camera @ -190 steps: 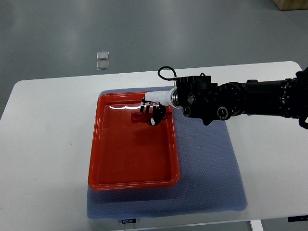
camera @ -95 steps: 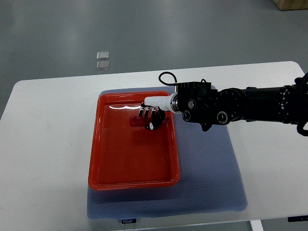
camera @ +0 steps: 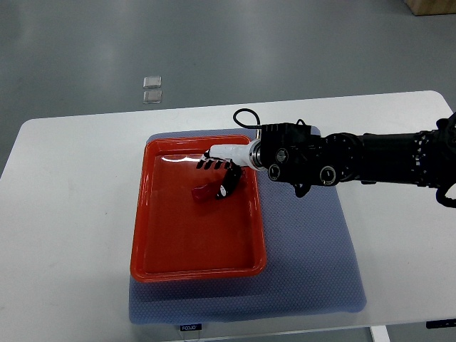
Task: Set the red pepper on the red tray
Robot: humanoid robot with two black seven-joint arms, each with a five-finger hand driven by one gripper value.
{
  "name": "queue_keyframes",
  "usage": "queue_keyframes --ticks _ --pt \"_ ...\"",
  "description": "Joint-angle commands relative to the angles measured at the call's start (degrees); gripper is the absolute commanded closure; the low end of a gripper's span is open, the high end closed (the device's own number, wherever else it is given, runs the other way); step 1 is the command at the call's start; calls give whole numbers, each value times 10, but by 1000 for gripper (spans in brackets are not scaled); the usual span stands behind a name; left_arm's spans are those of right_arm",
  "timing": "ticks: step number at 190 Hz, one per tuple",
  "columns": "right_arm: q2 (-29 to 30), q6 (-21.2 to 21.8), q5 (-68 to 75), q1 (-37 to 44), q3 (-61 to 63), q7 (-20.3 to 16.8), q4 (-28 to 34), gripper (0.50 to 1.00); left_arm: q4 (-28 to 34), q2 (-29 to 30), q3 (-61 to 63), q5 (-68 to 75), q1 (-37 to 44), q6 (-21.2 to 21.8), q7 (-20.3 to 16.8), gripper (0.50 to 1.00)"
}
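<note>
Top view shows the right hand (camera: 216,173) reaching in over the far right part of the red tray (camera: 146,221), fingers opened away from the red pepper (camera: 206,190). The pepper sits low against the tray floor, so the placing looks nearly done; drawing the arm clear appears to be what is left. The tray's raised right rim lies just beside the wrist, while the blue mat (camera: 306,249) and white table (camera: 71,214) offer open room to the right.
</note>
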Motion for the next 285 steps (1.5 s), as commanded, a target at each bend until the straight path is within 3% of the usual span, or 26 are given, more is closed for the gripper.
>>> queue_keyframes --ticks 1,37,91,135,176,205,285 --pt "0 1 0 1 12 0 0 609 1 0 0 0 0 0 0 500" --pt "0 3 2 3 60 0 -4 603 1 0 0 0 0 0 0 500" --pt "-3 0 33 -45 248 39 -24 603 1 0 0 0 0 0 0 500" --pt "-63 0 104 -197 522 103 -32 601 0 0 0 0 0 0 0 500" --pt "-54 26 156 -343 763 145 -33 589 0 0 -1 0 0 0 0 500" --pt "-40 71 188 -409 829 155 -32 589 0 0 0 0 0 0 0 500" --pt "-17 81 191 -431 857 161 -44 587 -2 0 -1 1 0 0 0 500"
